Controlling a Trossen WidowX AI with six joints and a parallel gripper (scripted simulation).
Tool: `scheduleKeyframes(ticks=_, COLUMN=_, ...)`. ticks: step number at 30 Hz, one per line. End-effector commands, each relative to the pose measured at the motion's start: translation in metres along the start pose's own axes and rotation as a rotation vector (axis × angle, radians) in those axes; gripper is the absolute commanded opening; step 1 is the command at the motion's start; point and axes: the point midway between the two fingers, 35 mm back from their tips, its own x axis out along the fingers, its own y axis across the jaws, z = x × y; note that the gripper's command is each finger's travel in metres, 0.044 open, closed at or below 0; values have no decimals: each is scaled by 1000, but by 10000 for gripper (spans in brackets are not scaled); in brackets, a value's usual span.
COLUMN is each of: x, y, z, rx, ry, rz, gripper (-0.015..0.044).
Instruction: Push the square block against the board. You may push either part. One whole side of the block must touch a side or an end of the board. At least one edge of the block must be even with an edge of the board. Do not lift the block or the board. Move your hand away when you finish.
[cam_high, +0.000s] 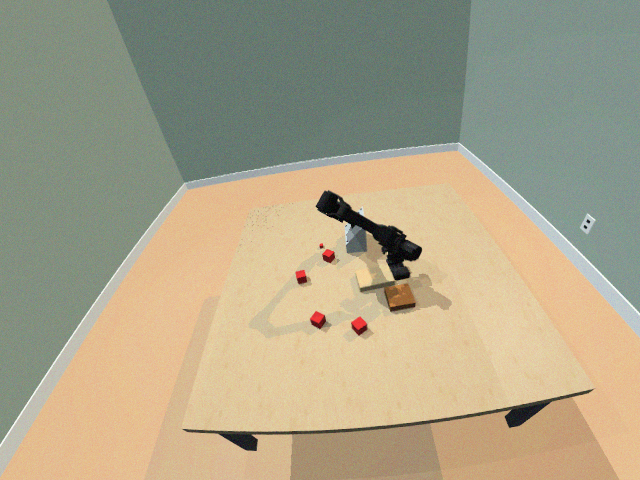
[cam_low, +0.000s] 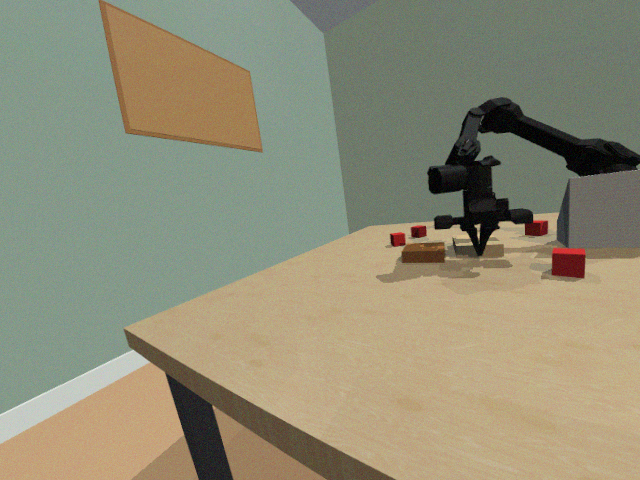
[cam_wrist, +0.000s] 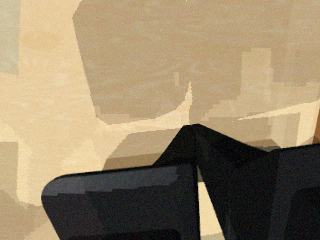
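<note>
The brown square block (cam_high: 399, 297) lies flat on the table, also in the exterior view (cam_low: 423, 252). The pale board (cam_high: 371, 279) lies just behind and left of it in the top view, but right of it in the exterior view (cam_low: 478, 249). Block and board lie close together at a slight angle; I cannot tell whether they touch. My gripper (cam_high: 398, 271) (cam_low: 479, 252) is shut and empty. It points down with its tips low by the board's right end, just behind the block. In the wrist view the shut fingertips (cam_wrist: 195, 128) hang over shadowed table, with a sliver of the brown block (cam_wrist: 317, 131) at the right edge.
Red cubes stand left of and in front of the board (cam_high: 328, 255) (cam_high: 301, 276) (cam_high: 317, 319) (cam_high: 358, 324). The grey arm pedestal (cam_high: 355, 240) stands behind the board. More red cubes show in the exterior view (cam_low: 568, 261) (cam_low: 536, 227).
</note>
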Motion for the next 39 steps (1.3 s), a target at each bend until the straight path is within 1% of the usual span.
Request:
scheduleKeyframes(ticks=1, x=1, y=1, z=-11, rx=-2, ry=7, rz=1, gripper=0)
scheduleKeyframes(ticks=15, x=1, y=3, z=-33, rx=-2, ry=10, rz=2, gripper=0)
scheduleKeyframes(ticks=39, x=2, y=3, z=-33, rx=-2, ry=10, rz=2, gripper=0)
